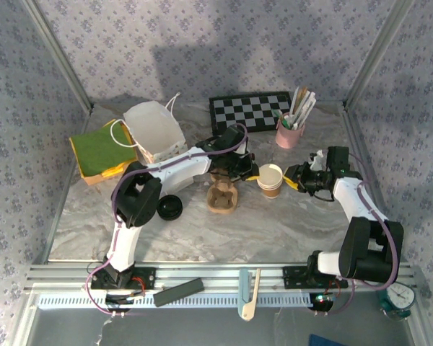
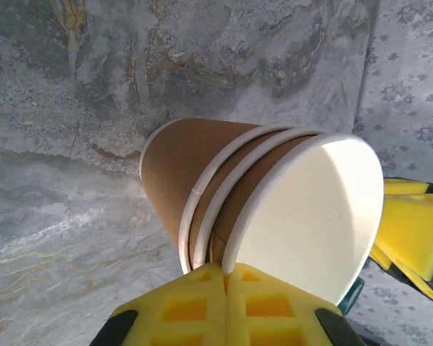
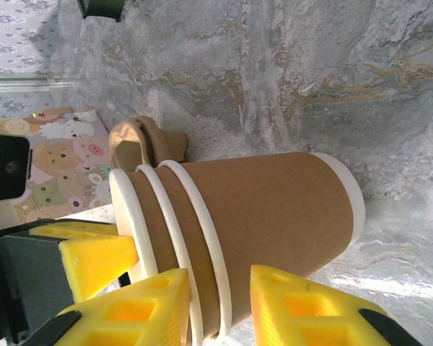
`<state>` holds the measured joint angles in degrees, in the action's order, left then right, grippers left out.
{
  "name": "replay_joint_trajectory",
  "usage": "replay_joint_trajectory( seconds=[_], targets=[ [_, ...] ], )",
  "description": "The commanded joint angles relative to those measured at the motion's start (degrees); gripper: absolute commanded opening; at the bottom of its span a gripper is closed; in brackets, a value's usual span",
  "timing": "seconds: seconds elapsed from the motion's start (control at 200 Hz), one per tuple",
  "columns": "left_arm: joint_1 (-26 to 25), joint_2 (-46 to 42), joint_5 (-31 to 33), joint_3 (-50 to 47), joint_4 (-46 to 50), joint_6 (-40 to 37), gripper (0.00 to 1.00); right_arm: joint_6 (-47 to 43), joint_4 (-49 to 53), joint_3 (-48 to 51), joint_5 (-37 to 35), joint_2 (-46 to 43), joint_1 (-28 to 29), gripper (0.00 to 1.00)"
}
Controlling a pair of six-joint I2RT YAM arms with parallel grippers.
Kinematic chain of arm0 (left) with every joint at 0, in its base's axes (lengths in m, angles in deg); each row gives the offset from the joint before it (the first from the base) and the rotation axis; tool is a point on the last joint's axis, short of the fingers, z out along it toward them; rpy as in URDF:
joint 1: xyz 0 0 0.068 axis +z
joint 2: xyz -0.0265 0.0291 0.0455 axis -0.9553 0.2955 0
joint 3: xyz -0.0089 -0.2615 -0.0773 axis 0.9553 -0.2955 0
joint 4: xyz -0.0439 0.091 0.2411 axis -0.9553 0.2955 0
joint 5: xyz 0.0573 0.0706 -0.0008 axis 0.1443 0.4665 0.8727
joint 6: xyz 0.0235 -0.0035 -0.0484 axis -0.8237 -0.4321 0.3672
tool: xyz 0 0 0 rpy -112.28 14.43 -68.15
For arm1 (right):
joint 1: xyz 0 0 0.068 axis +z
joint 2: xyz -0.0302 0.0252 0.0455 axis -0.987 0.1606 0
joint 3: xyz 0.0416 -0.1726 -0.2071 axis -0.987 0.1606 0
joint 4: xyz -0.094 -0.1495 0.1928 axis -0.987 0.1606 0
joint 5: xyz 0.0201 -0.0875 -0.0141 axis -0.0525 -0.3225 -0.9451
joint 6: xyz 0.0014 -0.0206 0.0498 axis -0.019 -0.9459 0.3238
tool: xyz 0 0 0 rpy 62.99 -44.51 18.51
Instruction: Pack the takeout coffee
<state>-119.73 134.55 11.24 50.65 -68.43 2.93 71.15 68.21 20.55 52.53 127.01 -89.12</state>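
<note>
The takeout coffee cup (image 1: 270, 179) is the top one of three nested tan kraft cups with white rims, standing open-topped at mid-table. My left gripper (image 1: 250, 170) reaches in from the left. In the left wrist view its yellow pads (image 2: 202, 310) are shut on the top cup's white rim (image 2: 231, 252). My right gripper (image 1: 294, 178) comes from the right. In the right wrist view its fingers (image 3: 303, 310) sit either side of the lower rims of the cup stack (image 3: 267, 209), not yet closed on it. A round black lid (image 1: 169, 207) lies on the table to the left.
A brown pulp cup tray (image 1: 222, 197) sits just left of the cups. Behind stand a white paper bag (image 1: 155, 130), a checkerboard (image 1: 249, 112) and a pink cup of stirrers (image 1: 290, 133). Green and yellow napkins (image 1: 101, 150) lie far left.
</note>
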Motion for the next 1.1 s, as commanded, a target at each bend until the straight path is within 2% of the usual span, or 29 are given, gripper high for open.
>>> replay_joint_trajectory(
  seconds=[0.0, 0.225, 0.665, 0.975, 1.094],
  targets=[
    [0.19, -2.24, -3.64, -2.2, -6.97, 3.5, 0.0, 1.28, 0.74, 1.67, 2.4, 1.76, 0.02, 0.29],
    [1.27, -3.77, -5.5, -5.88, -13.38, 7.28, 0.0, 0.77, 0.96, 2.46, 2.05, 2.44, -0.29, 0.29],
    [2.05, -5.15, -6.3, -8.06, -16.88, 8.98, 0.0, 0.62, 0.51, 3.25, 2.22, 3.06, -0.97, 0.29],
    [2.05, -5.48, -5.53, -7.64, -13.82, 7.09, 0.0, 0.98, -0.03, 3.33, 2.82, 2.99, -1.31, 0.29],
    [1.98, -4.93, -4.55, -5.95, -9.57, 4.74, 0.0, 1.34, -0.7, 3.39, 3.42, 2.56, -1.43, 0.31]
  ],
)
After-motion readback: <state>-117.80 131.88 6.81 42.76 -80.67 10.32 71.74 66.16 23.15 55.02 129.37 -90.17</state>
